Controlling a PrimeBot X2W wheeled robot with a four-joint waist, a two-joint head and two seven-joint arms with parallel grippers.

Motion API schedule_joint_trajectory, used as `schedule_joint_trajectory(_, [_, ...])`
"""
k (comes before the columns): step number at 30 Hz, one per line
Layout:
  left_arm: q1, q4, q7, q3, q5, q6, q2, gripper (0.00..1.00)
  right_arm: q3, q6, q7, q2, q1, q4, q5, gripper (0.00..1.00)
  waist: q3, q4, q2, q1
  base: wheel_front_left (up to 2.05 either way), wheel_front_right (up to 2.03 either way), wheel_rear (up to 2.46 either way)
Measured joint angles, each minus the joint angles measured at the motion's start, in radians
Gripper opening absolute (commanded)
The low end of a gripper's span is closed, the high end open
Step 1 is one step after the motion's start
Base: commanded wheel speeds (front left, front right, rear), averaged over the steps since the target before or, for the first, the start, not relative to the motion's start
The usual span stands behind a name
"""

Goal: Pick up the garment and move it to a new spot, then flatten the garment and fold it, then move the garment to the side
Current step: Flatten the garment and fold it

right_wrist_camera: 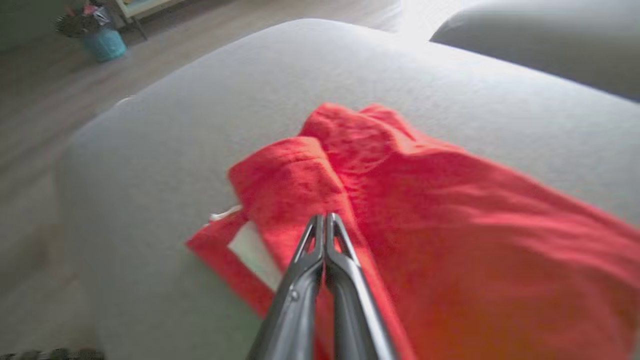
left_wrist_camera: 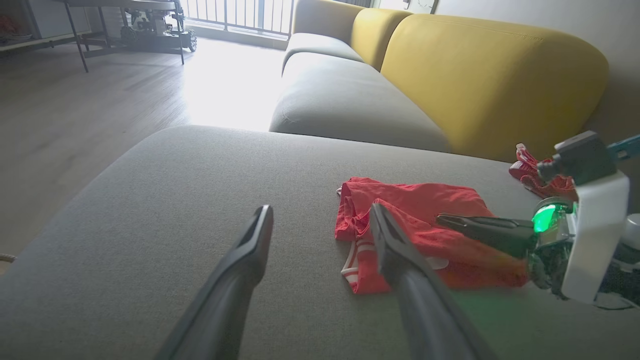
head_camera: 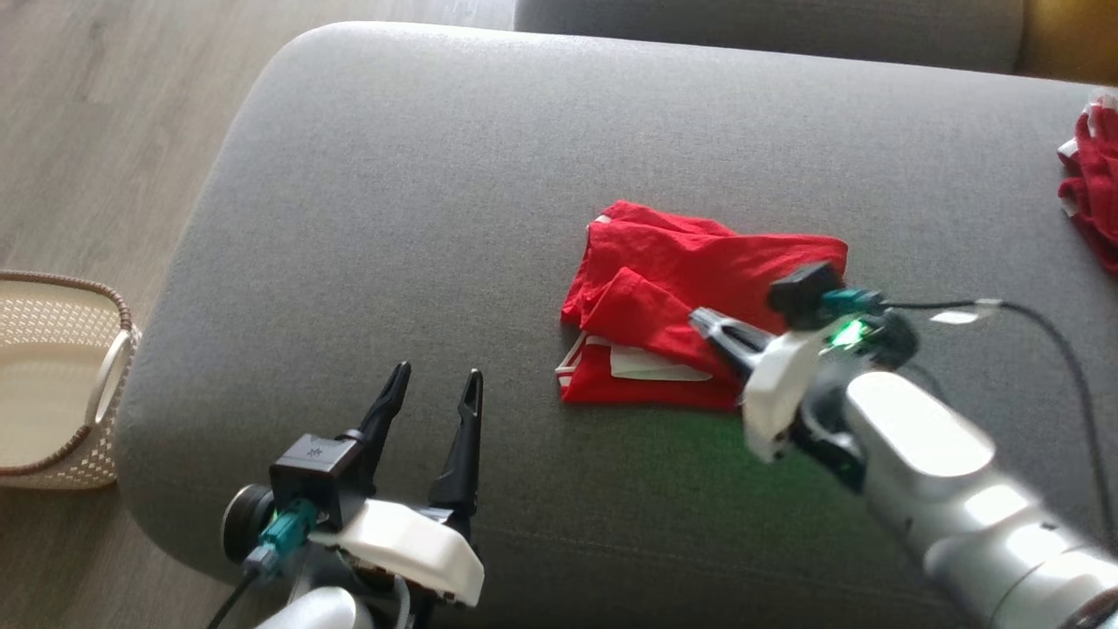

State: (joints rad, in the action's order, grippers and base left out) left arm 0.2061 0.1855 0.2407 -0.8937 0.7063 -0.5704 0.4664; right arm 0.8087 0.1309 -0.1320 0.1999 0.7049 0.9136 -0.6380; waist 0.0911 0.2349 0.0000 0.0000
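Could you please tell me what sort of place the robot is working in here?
Most likely a home living room: a large grey sofa seat with yellow back cushions, a wood-plank floor, and a woven laundry basket beside the sofa.

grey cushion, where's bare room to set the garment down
Widest bare patch: grey cushion, left half, between its rounded edge, the red garment and the left tool. Also free between garment and the second red cloth. Crowded at the right tool.
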Motion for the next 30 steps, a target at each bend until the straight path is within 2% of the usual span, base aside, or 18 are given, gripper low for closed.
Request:
schedule_joint_trajectory(7, [0.0,0.004,0.0,-0.001,0.0,0.007,0.0,1.0,-0.034,0.0,-0.065,0.008,0.066,0.186,0.135,0.0,0.011,0.034,0.0,0.0,0.0,0.0,0.0])
schedule_joint_trajectory(15, [0.0,0.004,0.0,-0.001,-0.002,0.007,0.0,1.0,-0.065,0.0,-0.077,-0.066,0.085,0.32,0.167,0.0,0.028,0.064,0.0,0.0,0.0,0.0,0.0])
schedule_joint_trajectory(19, [0.0,0.004,0.0,-0.001,-0.002,0.007,-0.001,1.0,-0.064,0.0,-0.05,-0.093,0.083,0.307,0.118,0.0,0.031,0.067,0.0,0.0,0.0,0.0,0.0])
schedule_joint_trajectory(22, [0.0,0.004,0.0,0.0,-0.002,0.007,-0.001,1.0,-0.047,0.0,0.0,-0.107,0.077,0.248,0.045,0.0,0.03,0.064,0.0,0.0,0.0,0.0,0.0])
schedule_joint_trajectory(30, [0.0,0.005,0.0,0.0,-0.002,0.007,0.0,1.0,0.091,0.0,0.13,-0.097,-0.016,0.077,-0.115,0.0,0.009,0.034,0.0,0.0,0.0,0.0,0.0])
